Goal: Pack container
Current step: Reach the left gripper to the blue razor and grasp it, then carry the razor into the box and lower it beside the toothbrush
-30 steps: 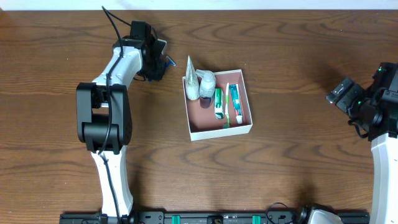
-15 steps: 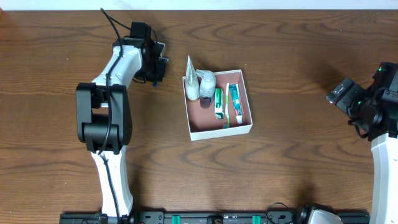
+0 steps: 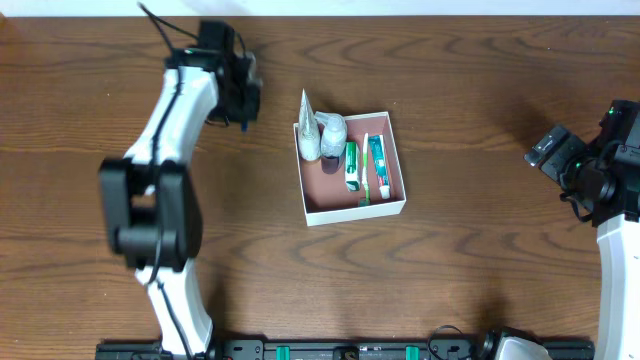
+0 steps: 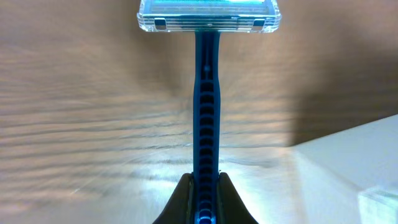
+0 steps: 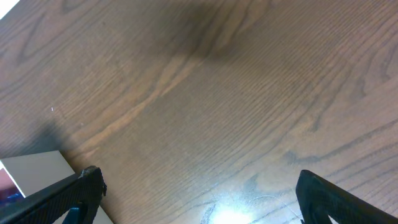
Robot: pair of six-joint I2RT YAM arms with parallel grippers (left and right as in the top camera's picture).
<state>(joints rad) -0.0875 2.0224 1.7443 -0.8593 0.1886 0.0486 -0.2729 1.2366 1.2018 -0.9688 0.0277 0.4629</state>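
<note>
The container (image 3: 330, 192), a shallow white-walled box with a reddish-brown inside, sits mid-table. It holds two green toothpaste tubes (image 3: 352, 165), a grey-white bottle (image 3: 322, 138) and a white tube (image 3: 305, 108) leaning at its far left corner. My left gripper (image 3: 244, 98) is left of the box. In the left wrist view it (image 4: 204, 194) is shut on a blue razor (image 4: 205, 112) by the handle, clear-capped head pointing away, with the container wall (image 4: 348, 168) at lower right. My right gripper (image 3: 560, 160) is open and empty far right, as the right wrist view (image 5: 199, 202) shows.
The wooden table (image 3: 450, 80) spreads all round the box. A corner of the container (image 5: 34, 168) shows at the lower left of the right wrist view. A dark rail (image 3: 350, 350) runs along the front edge.
My left arm has lifted with the razor held in it. The right arm and the box contents have not moved.
</note>
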